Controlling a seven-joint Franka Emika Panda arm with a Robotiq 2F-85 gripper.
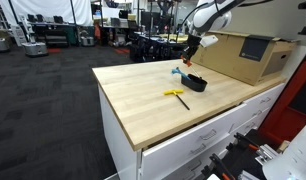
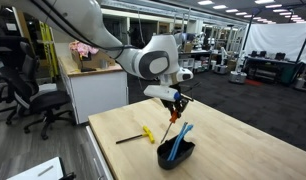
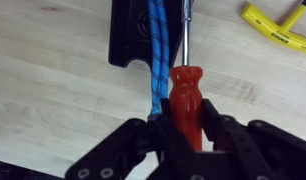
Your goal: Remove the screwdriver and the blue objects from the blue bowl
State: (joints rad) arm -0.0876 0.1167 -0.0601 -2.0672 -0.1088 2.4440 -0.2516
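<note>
Orange-red handle of the screwdriver (image 3: 185, 90) seated between the fingers of the gripper (image 3: 186, 128), nearest the lens in the wrist view. The jaws are clamped on the handle from both sides, with no gap visible. The thin metal shaft runs straight away from the jaws toward the top of the view. The tool's long axis therefore lies in line with the gripper's reach and crosswise to its closing direction.

Just left of the shaft in this view, the two blue objects (image 3: 156, 50) run nearly parallel to it, their lower ends close to the handle. They rest in the blue bowl (image 3: 128, 45), which reads as almost black.

In an exterior view the gripper (image 2: 174, 100) hangs above the bowl (image 2: 176, 153) with the screwdriver (image 2: 171, 125) pointing steeply down. Its tip is at or just inside the rim; whether it is clear of the rim cannot be told. The blue objects (image 2: 183, 133) lean out of the bowl beside it.

Judgement: the screwdriver's extraction is in hand, and a lift along the shaft axis would likely free the tip without sweeping the blue pieces.

Farther off on the wooden table (image 3: 53, 90) lies a yellow-handled tool (image 3: 278, 30), well apart from the bowl. A cardboard box (image 1: 243, 55) stands beyond.
</note>
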